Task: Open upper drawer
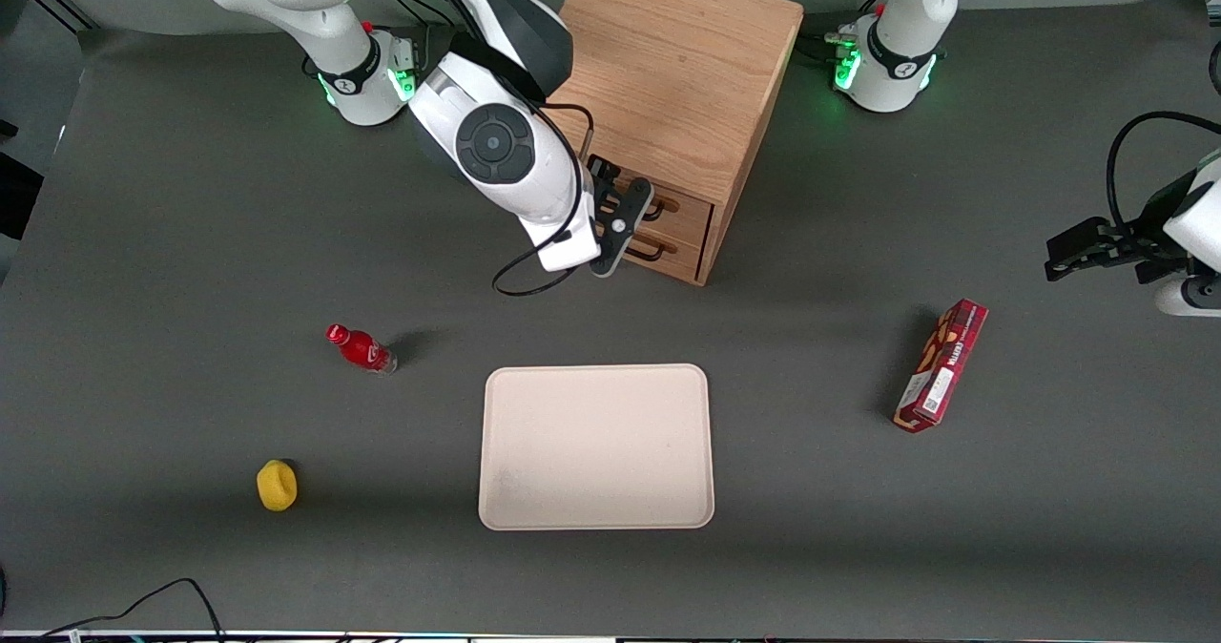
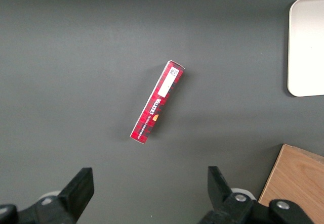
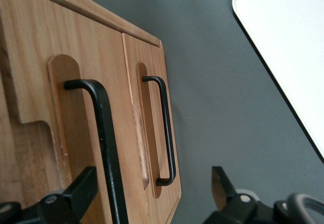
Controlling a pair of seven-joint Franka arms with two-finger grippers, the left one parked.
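The wooden cabinet point(image 1: 677, 80) stands at the back of the table with its two drawer fronts facing the front camera. The upper drawer point(image 1: 685, 212) point(image 3: 76, 42) carries a black bar handle point(image 1: 660, 206) point(image 3: 104, 133). Below it is the lower drawer point(image 1: 679, 245) point(image 3: 152, 67) with a matching handle point(image 3: 166, 128). My gripper point(image 1: 620, 233) point(image 3: 152, 183) is open right in front of the drawers. The upper handle's bar passes between its fingers point(image 3: 83, 188), close to one of them and not clamped. Both drawers look shut.
A beige tray point(image 1: 596, 447) point(image 3: 288, 47) lies nearer the front camera than the cabinet. A red bottle point(image 1: 361, 347) and a yellow object point(image 1: 277, 484) sit toward the working arm's end. A red box point(image 1: 941, 364) point(image 2: 157, 102) lies toward the parked arm's end.
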